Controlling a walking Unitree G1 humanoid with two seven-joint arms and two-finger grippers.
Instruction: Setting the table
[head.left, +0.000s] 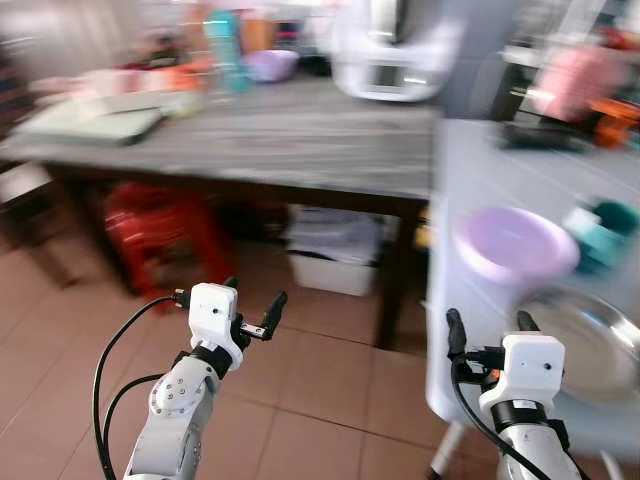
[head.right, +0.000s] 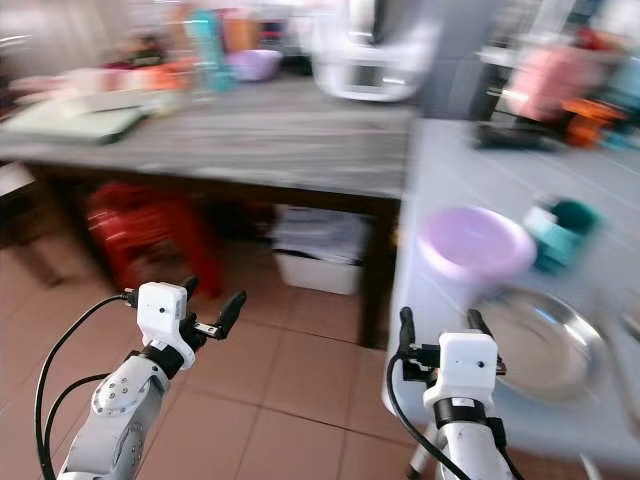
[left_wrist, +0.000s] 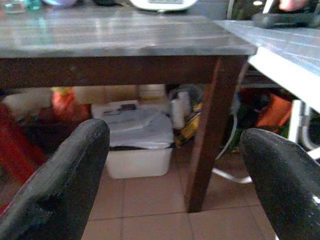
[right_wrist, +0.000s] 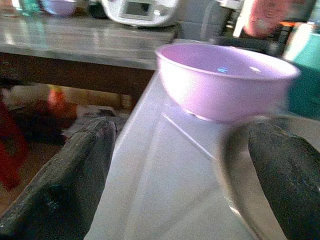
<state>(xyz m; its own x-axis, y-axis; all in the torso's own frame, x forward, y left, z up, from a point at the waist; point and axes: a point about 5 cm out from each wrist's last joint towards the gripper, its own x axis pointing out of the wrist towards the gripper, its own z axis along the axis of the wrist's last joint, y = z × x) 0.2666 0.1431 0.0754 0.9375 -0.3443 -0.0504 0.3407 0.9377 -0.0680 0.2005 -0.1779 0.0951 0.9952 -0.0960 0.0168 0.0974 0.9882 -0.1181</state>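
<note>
Right wrist view: my right end effector, fingers spread, faces the purple bowl near the worktop edge; looks light, slick plastic, so I'd pinch its rim.

At right of the frame, a pale counter carries a purple bowl, a steel plate and a teal cup.
</note>
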